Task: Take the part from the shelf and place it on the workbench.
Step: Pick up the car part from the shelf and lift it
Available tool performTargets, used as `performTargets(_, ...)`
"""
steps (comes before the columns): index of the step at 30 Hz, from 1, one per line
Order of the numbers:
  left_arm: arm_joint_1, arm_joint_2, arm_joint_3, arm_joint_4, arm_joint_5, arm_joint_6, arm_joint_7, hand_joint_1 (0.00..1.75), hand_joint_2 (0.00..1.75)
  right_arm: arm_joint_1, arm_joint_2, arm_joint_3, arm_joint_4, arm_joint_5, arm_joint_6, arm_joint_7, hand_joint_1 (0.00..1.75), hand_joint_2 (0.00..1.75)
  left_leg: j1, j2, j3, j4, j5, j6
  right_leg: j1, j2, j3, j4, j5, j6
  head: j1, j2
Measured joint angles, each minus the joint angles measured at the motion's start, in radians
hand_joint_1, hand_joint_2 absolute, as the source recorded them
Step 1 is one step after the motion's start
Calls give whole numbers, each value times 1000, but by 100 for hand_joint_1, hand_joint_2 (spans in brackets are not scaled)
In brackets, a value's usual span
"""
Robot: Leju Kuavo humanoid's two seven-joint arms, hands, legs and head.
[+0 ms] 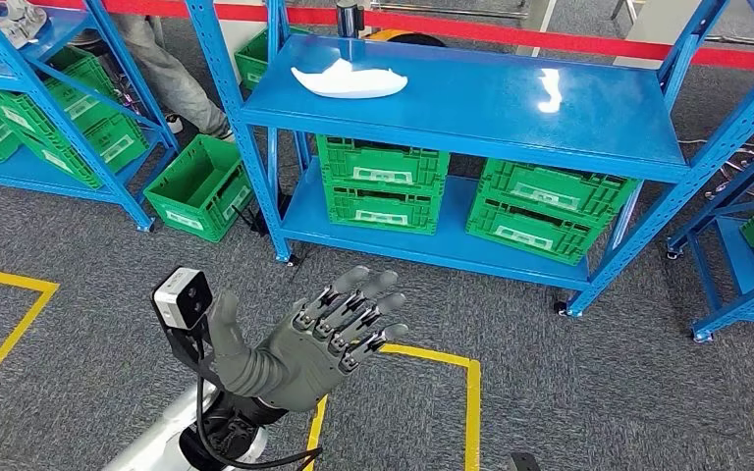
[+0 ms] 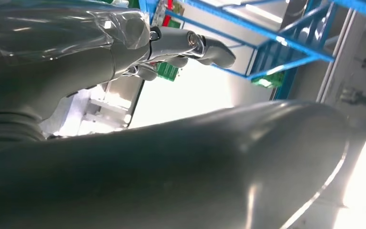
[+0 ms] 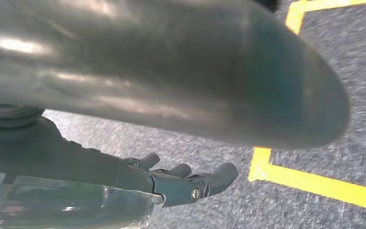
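A white curved part (image 1: 350, 80) lies on the top board of the blue shelf (image 1: 511, 108), toward its left end. My left hand (image 1: 329, 334) is raised over the grey floor well short of the shelf, fingers spread and straight, holding nothing. In the left wrist view the left hand (image 2: 124, 57) stretches toward blue shelf bars, its thumb large in the foreground. In the right wrist view my right hand (image 3: 138, 186) hangs above the carpet with fingers loosely extended and nothing in it.
Green crates (image 1: 383, 184) stand on the shelf's lower board, and another green crate (image 1: 199, 187) sits on the floor to the left. More blue shelving (image 1: 49, 108) stands at left and right. A person's legs (image 1: 172, 74) are behind. Yellow tape lines (image 1: 471, 392) mark the floor.
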Motion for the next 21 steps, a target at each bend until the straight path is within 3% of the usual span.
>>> performTargets(1, 5, 1, 2, 1, -4, 3, -1, 0, 0, 0, -1, 3, 0, 0, 1, 2, 0, 0, 5, -2, 9, 2, -9, -8, -5, 0, -8, -19, 15, 12, 0, 0)
performTargets(3, 13, 4, 7, 3, -13, 8, -3, 0, 0, -2, -1, 10, 0, 2, -1, 6, 0, 0, 14, -4, 27, 12, -31, -27, -18, -6, 18, -142, 97, 46, 1, 0)
performTargets(4, 17, 7, 11, 3, -18, 10, -5, 0, 0, -5, -1, 14, 0, 2, -2, 9, 0, 0, 17, -4, 33, 24, -45, -37, -21, -11, 32, -199, 129, 48, 1, 0)
performTargets(5, 20, 10, 14, 3, -22, 10, -6, 0, 0, -9, 0, 16, 0, 3, -3, 12, 0, 0, 17, -3, 33, 35, -57, -46, -21, -16, 42, -233, 153, 41, 1, 0)
performTargets(7, 28, 16, 20, 2, -30, 10, -8, 0, 0, -15, 2, 20, -1, 3, -4, 19, 0, 0, 17, 0, 31, 51, -75, -59, -15, -19, 44, -238, 159, 8, 0, 0)
performTargets(10, 34, 21, 31, -3, -41, 9, -8, 0, 0, -23, 5, 23, -4, 4, -6, 23, 0, 0, 24, 4, 6, 98, -82, -69, -17, -13, 54, -235, 158, -8, -2, 0)
performTargets(12, 37, 24, 39, -6, -48, 10, -8, 0, 0, -31, 6, 26, -5, 5, -7, 25, 0, 0, 26, 4, -62, 208, -111, -79, -17, -11, 63, -236, 151, -18, -3, 0)
performTargets(14, 43, 28, 43, -7, -52, 10, -8, 0, 0, -37, 8, 28, -6, 6, -8, 30, 0, 0, 26, 4, -142, 323, -159, -87, -12, -8, 68, -236, 144, -28, -3, 0)
performTargets(15, 47, 30, 44, -7, -52, 10, -8, 0, 0, -38, 10, 29, -6, 6, -8, 31, 0, 0, 26, 4, -168, 346, -167, -86, -9, -7, 70, -236, 141, -30, -3, 0)
performTargets(16, 50, 32, 45, -8, -52, 10, -7, 0, 0, -39, 13, 31, -6, 5, -9, 33, 0, 0, 25, 4, -177, 336, -153, -81, -5, -5, 74, -236, 138, -32, -3, 0)
performTargets(17, 52, 33, 47, -9, -52, 10, -7, 0, 0, -39, 15, 33, -6, 5, -11, 33, 0, 0, 23, 4, -167, 291, -119, -73, -1, -3, 78, -237, 135, -34, -3, 0)
performTargets(19, 53, 35, 51, -16, -53, 10, -6, 0, 0, -40, 24, 35, -8, 3, -14, 34, 0, 0, 13, 6, -118, 160, -39, -44, 5, 0, 86, -238, 130, -35, -1, 0)
performTargets(21, 52, 35, 56, -23, -54, 9, -3, 0, 0, -42, 31, 36, -10, 1, -16, 34, 0, 0, 0, 9, -88, 84, -9, -21, 4, 1, 90, -243, 126, -30, 0, 0)
